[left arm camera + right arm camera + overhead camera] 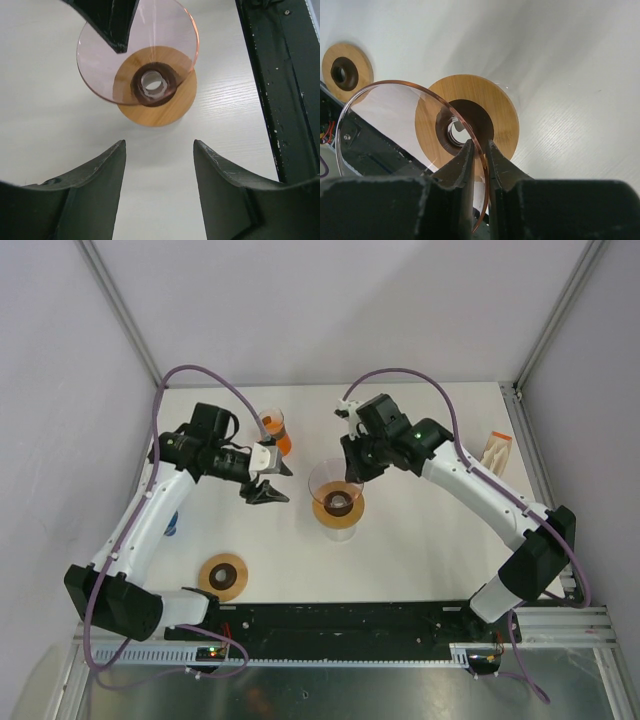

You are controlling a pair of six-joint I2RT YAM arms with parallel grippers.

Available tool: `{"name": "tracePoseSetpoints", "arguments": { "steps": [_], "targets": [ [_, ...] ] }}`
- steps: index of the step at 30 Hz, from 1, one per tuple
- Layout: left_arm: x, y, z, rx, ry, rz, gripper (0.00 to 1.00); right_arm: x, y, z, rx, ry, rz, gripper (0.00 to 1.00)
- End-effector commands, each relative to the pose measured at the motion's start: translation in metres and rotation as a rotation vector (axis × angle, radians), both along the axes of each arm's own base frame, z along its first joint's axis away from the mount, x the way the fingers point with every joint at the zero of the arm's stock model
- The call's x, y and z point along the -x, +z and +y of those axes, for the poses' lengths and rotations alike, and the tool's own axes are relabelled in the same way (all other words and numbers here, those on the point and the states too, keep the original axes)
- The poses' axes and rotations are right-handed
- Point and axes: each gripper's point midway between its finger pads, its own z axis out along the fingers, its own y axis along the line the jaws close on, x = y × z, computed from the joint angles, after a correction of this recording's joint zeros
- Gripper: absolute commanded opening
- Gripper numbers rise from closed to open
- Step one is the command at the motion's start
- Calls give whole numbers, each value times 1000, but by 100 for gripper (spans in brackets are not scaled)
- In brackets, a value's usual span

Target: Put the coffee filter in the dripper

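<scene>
The dripper (337,502) is a clear pink-tinted glass cone on a round wooden collar, standing mid-table. It also shows in the left wrist view (150,75) and the right wrist view (465,125). My right gripper (352,472) is shut on the cone's right rim, one finger inside and one outside (480,147). My left gripper (272,490) is open and empty just left of the dripper, jaws wide apart above bare table (159,150). What looks like a stack of tan paper coffee filters (497,452) lies at the table's right edge, away from both grippers.
An orange cup (275,430) stands behind the left gripper. A second wooden ring (222,576) lies front left and also shows in the right wrist view (346,72). A small blue object (172,524) sits under the left arm. A black rail (400,618) runs along the near edge.
</scene>
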Motion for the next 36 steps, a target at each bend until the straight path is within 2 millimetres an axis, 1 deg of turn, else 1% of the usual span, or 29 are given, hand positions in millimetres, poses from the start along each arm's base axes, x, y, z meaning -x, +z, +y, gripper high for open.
{"name": "tracePoseSetpoints", "arguments": {
  "steps": [1,4,8,19,22,24,27,30,34,36],
  "targets": [
    [-7,21,7,26,44,-45,61,-22,-3,-22,59,-66,-29,8],
    [-9,20,9,24,58,-42,61,-29,-7,-29,56,-76,-13,8],
    [-11,20,12,25,69,-41,61,-41,-13,-44,51,-106,11,9],
    [-17,15,18,19,96,-34,62,-91,-27,-102,21,-234,43,9],
    [-22,13,19,17,113,-13,62,-105,-27,-117,16,-276,43,13],
    [-27,11,21,15,128,2,62,-110,-26,-120,1,-283,43,16],
    [-33,7,23,4,156,23,64,-116,-21,-120,-15,-285,35,22],
    [-42,1,26,-18,197,46,66,-120,-13,-120,-26,-284,18,30],
    [-57,-11,32,-65,282,90,66,-125,-5,-120,-45,-285,1,40],
    [-63,-20,37,-97,325,104,66,-127,-1,-120,-51,-285,-9,43]
  ]
}}
